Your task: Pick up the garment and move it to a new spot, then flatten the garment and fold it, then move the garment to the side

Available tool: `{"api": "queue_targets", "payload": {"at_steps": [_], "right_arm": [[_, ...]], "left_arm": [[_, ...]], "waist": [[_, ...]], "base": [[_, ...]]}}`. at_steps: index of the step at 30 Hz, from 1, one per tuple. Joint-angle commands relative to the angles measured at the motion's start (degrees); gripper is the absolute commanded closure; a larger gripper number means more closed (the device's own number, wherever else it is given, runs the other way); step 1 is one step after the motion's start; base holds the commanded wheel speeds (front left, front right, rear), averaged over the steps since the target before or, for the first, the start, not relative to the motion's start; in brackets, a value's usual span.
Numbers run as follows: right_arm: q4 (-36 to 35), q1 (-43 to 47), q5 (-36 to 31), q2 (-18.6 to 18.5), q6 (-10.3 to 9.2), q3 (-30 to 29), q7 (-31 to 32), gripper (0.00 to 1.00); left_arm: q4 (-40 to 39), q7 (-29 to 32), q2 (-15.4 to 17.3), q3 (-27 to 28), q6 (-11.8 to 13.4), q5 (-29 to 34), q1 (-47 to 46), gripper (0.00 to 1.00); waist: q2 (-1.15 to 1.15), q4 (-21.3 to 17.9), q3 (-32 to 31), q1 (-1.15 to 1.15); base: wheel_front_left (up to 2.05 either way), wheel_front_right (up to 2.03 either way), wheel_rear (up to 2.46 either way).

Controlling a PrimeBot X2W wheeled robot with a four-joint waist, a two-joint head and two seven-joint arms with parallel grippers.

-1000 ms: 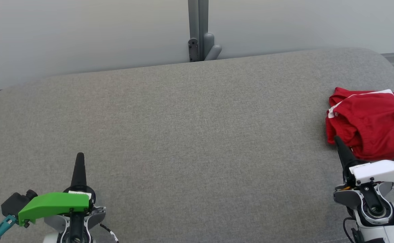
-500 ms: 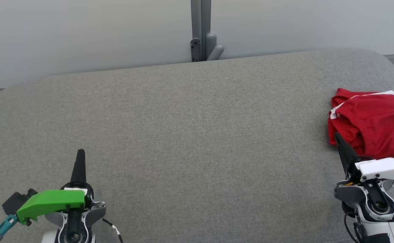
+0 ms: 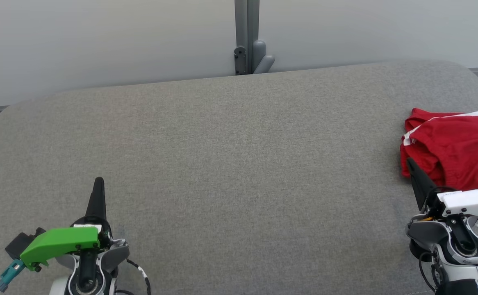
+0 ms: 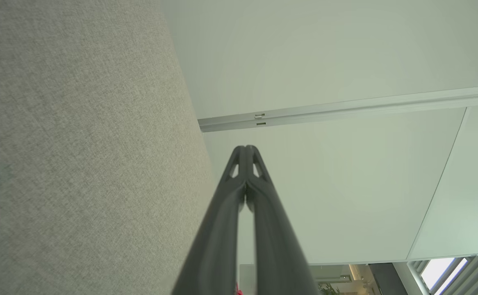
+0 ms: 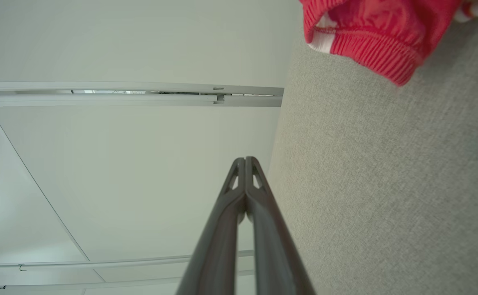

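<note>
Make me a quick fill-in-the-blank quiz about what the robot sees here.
The garment on the grey cushion is ____ with white trim.
It lies toward the robot's ____ side.
Both pairs of jaws are pressed ____.
The green cover sits on the robot's ____ arm.
Missing words: red, right, shut, left.

Its fingers [image 3: 98, 196] are dark, left cover [image 3: 60, 245] green, right cover [image 3: 470, 202] white.
</note>
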Motion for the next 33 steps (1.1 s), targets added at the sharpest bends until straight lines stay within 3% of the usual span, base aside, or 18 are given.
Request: {"api": "queue_targets", "payload": {"at_steps": [1,13,33], "right_arm": [[0.2,-0.7,1.0,0.0,0.02,-0.3,0.4,1.0],[1.3,-1.5,5.1,0.3,0.02,-1.4,1.9,1.0],[1.2,-1.4,4.8,0.4,0.02,-1.5,2.0,1.0]], "left_arm": [[0.0,0.2,0.0,0.2,-0.4,-0.8,-1.1,1.0],[1.0,0.9,-0.4,0.6,-1.2,-5.0,-1.9,1.0],[0.9,0.9,-0.4,0.6,-1.2,-5.0,-2.0,1.0]], "waist": [[0.0,0.0,0.0,0.0],[0.0,0.5,0.0,0.0],[0.0,0.5,0.0,0.0]], "base": [[0.0,0.0,0.0],[0.0,0.0,0.0],[0.0,0.0,0.0]]}}
